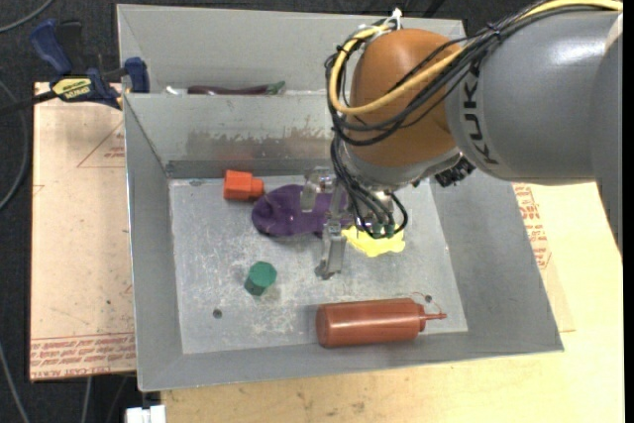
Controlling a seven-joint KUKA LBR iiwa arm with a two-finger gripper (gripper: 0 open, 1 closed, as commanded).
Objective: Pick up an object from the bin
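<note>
Arm (401,104) hangs between purple toy (281,212) and yellow piece (382,244).

The grey arm (555,94) is carrying 1 readable word: the brand name KUKA, in dark capital letters. The letters are running up and down the curved side of the arm's big grey link, just beside the orange cover (396,94) on its wrist, and they are lying turned on their side. Nothing on the walls of the grey bin (149,213) or on the small things lying in it is showing any writing that can be read.
</note>
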